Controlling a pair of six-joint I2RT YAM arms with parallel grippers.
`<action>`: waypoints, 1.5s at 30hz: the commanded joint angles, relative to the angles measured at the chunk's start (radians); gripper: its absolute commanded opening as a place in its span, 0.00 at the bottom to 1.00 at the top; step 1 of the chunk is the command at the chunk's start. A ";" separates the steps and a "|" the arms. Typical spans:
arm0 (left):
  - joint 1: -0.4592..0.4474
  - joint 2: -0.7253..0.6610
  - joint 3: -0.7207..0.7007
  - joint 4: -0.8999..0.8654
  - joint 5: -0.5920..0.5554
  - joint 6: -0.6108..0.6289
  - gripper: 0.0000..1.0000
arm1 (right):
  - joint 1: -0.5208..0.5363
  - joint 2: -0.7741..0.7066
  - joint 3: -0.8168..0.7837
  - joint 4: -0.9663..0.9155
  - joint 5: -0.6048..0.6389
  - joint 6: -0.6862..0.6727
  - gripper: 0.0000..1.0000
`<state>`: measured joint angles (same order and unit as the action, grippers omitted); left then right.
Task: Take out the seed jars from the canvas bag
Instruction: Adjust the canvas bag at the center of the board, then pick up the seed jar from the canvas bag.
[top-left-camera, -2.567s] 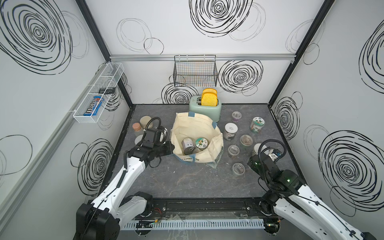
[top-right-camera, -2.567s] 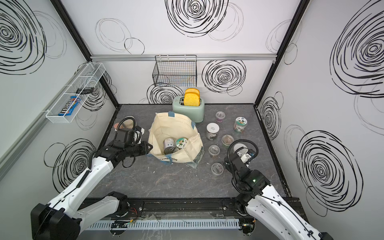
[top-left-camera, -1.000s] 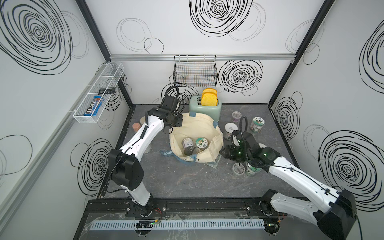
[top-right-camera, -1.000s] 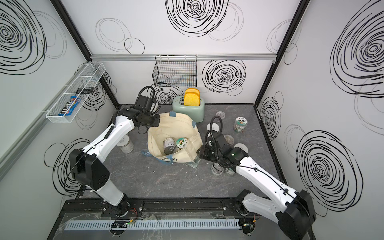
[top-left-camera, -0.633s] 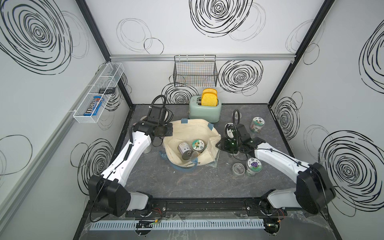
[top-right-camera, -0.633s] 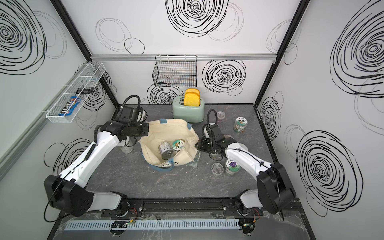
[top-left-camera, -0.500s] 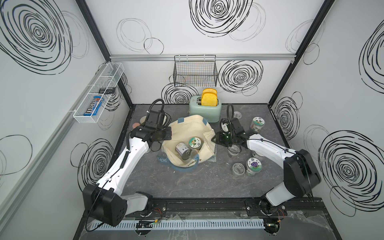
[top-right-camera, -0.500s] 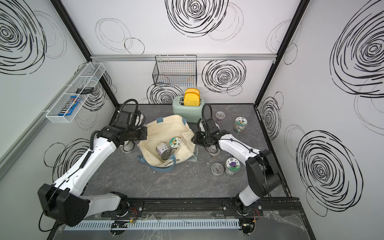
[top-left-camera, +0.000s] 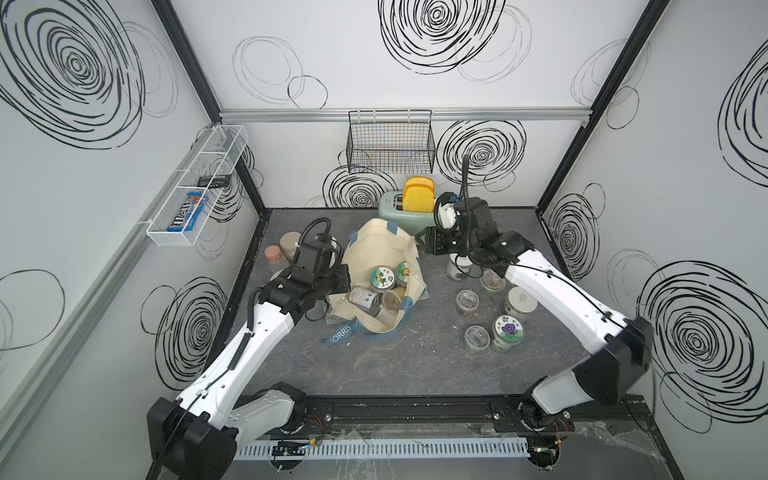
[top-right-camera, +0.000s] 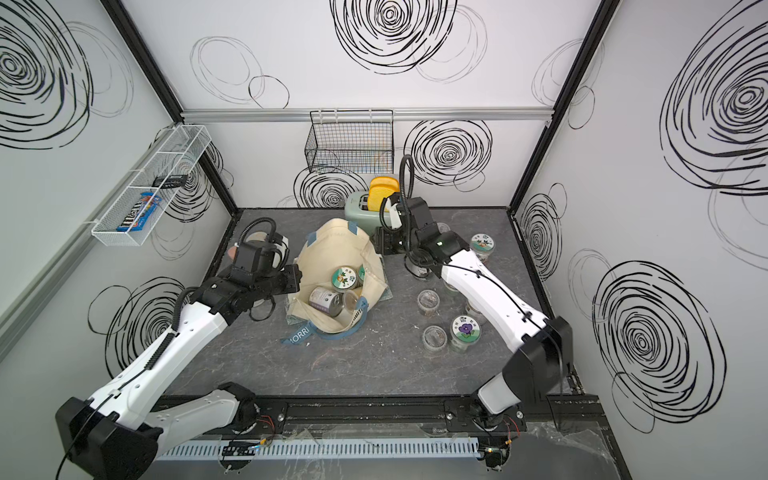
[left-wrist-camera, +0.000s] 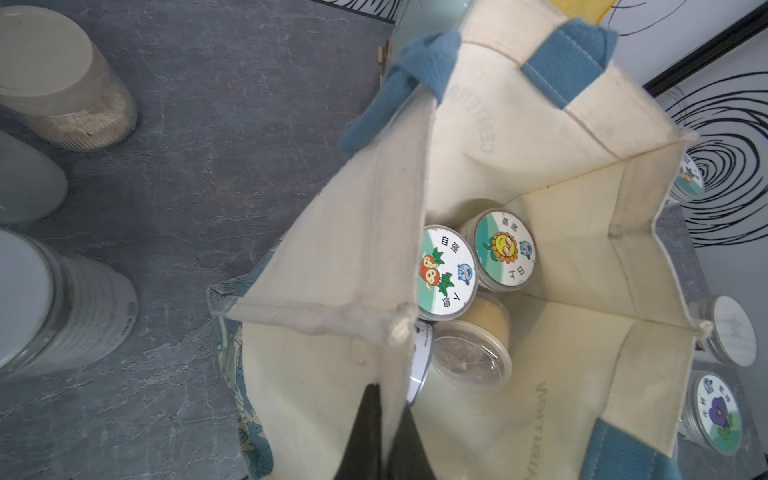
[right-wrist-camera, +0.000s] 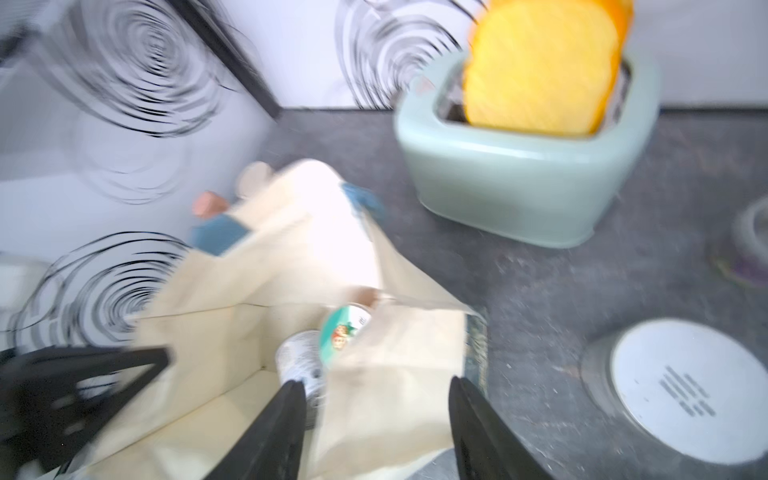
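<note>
- The left hand (left-wrist-camera: 384, 401) is pinching the canvas bag (top-left-camera: 374, 249) by its rim, fingers clamped together on the cloth, seemingly to keep the mouth wide.
- The right hand (right-wrist-camera: 374, 386) is hovering at the bag's opposite rim, fingers apart, gripping nothing.
- Several seed jars (left-wrist-camera: 446, 272) are lying inside the bag; others are standing on the bench (top-left-camera: 415, 365) beside it.

A green toaster (top-left-camera: 388, 211) with yellow toast (top-left-camera: 417, 197) is set at the rear of the worktop (top-left-camera: 415, 365); a wire basket (top-left-camera: 390, 145) is hung above.
</note>
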<state>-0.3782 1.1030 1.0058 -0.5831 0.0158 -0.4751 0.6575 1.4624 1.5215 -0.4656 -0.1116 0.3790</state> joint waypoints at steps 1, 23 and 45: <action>-0.047 -0.026 -0.029 0.097 -0.021 -0.053 0.08 | 0.118 0.034 0.108 -0.038 -0.001 -0.105 0.67; -0.019 -0.093 -0.156 0.148 -0.031 -0.039 0.08 | 0.177 0.721 0.510 -0.440 0.218 -0.044 0.89; 0.008 -0.071 -0.148 0.152 -0.015 -0.025 0.08 | 0.228 0.794 0.526 -0.417 0.248 -0.086 1.00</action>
<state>-0.3771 1.0225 0.8616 -0.4385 -0.0158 -0.5045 0.8787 2.2341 2.0171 -0.8310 0.1287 0.3054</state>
